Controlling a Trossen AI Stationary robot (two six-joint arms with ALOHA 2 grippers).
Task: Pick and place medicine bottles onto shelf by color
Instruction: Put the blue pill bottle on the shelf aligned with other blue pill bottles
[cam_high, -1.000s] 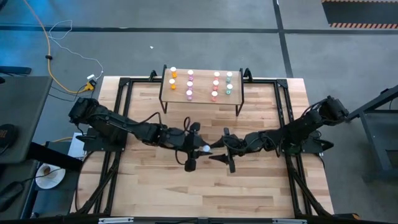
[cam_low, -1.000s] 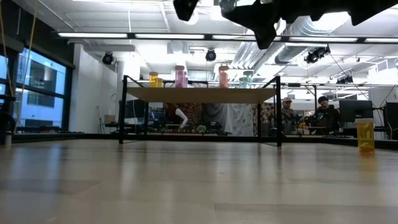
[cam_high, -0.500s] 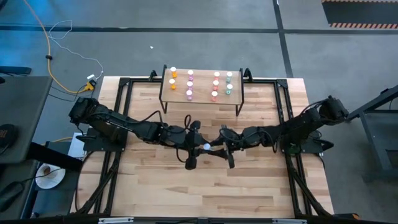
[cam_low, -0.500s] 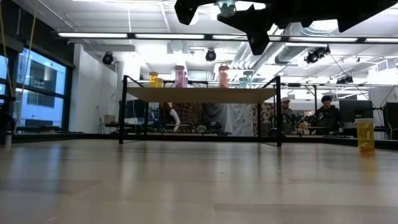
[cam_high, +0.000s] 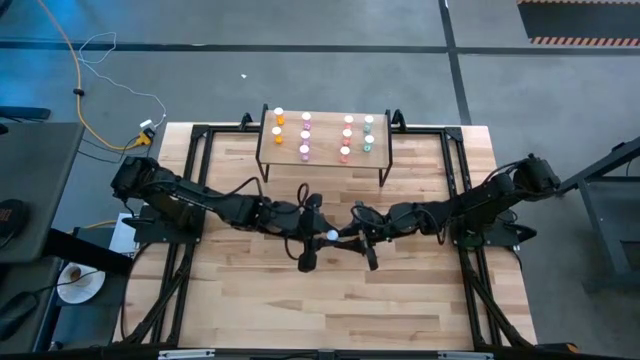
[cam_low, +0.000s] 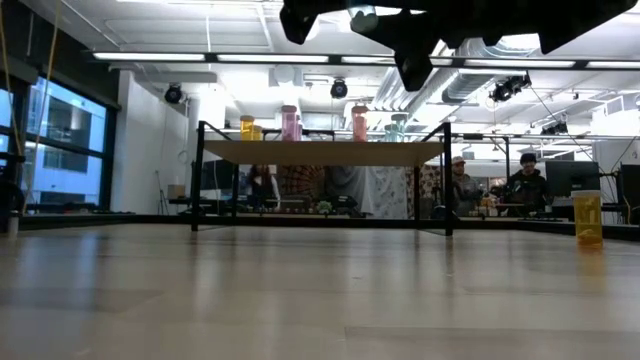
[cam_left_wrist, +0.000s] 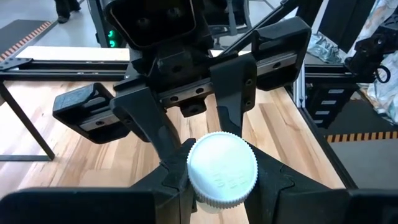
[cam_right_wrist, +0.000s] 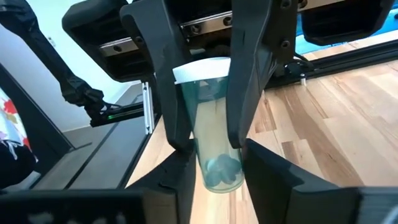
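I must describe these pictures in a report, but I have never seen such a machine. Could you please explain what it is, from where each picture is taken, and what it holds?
It is a robot with two dark arms at a wooden table. One picture looks straight down from above, one looks level across the tabletop, and two come from cameras on the wrists.

Above the table's middle, the left gripper holds a teal bottle with a white cap. The right gripper has its fingers on either side of the same bottle, as if taking it over.

At the far edge stands a small shelf carrying more bottles in orange, pink, red and teal rows.
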